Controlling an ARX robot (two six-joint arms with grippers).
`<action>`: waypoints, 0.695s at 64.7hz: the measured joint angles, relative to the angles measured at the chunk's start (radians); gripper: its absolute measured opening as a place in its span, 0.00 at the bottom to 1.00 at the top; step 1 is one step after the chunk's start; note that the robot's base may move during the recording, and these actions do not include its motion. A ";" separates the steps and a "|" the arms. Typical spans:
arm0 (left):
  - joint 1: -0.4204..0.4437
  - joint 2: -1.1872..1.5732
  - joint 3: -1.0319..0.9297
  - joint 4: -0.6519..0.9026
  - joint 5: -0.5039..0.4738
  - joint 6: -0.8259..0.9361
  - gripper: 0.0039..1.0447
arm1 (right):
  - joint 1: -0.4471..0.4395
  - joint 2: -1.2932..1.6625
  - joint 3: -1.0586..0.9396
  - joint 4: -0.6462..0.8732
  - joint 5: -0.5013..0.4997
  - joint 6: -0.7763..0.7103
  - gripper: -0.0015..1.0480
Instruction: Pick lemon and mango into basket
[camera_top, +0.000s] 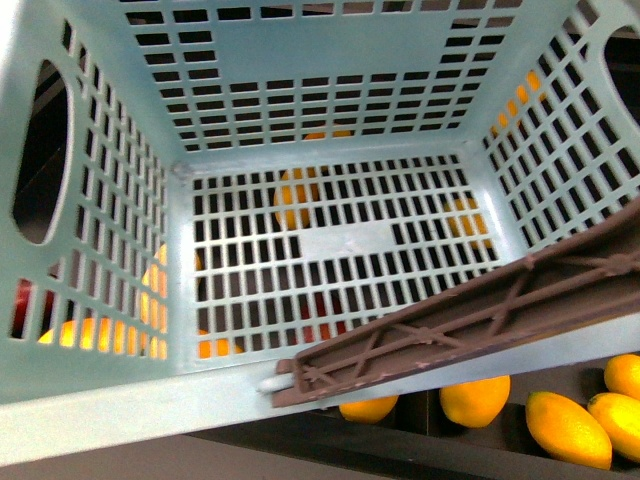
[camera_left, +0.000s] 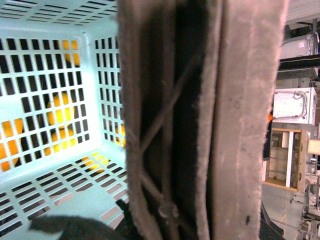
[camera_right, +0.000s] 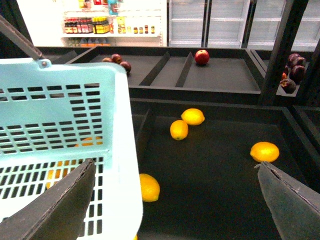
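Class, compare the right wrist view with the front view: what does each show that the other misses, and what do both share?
Only the right wrist view: the open right pincer, a red apple in a far tray, and shop bottles behind. Only the front view: an oval hand hole in the side wall. Both: the teal basket and yellow-orange fruit lying outside it.

Right end effector (camera_right: 175, 165), two broad wedge-shaped fingers (camera_right: 60, 205), matte charcoal grey, faintly grainy surface, paler along the edges, blunt tapered tips, left end effector (camera_left: 75, 227) only a dark soft-edged sliver, detail unclear
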 joint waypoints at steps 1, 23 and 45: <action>0.000 0.000 0.001 0.000 0.000 0.000 0.13 | 0.000 0.000 0.000 0.000 0.000 0.000 0.92; 0.002 0.000 0.005 0.000 -0.011 0.018 0.13 | 0.000 0.000 0.000 0.000 0.000 0.000 0.92; 0.004 0.000 0.006 0.000 -0.005 0.019 0.13 | -0.352 0.435 0.141 -0.246 0.132 0.397 0.92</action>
